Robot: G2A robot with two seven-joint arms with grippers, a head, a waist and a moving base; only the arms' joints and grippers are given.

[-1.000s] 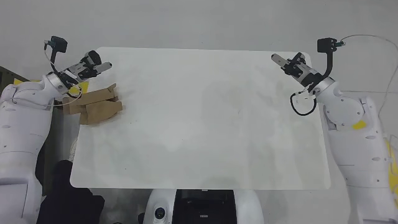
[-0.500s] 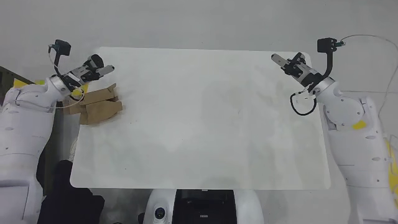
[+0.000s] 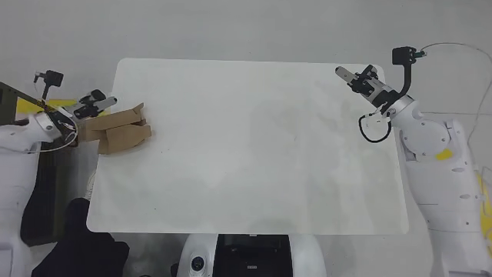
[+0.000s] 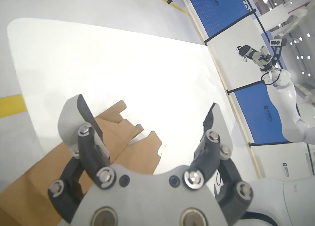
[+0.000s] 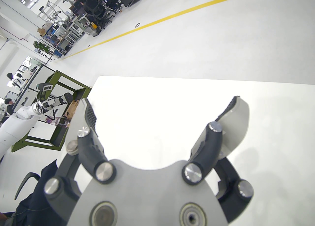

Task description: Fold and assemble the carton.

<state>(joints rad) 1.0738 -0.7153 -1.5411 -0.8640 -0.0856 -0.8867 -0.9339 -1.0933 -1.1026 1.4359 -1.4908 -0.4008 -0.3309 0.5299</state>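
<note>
Top view: carton at table edge, left hand near.

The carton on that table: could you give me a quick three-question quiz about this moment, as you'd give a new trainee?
1. True or false: the carton lies in the middle of the table.
2. Pick one. The left gripper is: A) shut on the carton; B) open, close by the carton; C) open, at the table's far side from the carton.
3. Fill the gap: the right gripper is open and holds ____.

Key: 1 false, it lies at the table's edge, by the left gripper. 2 B. 3 nothing.
</note>
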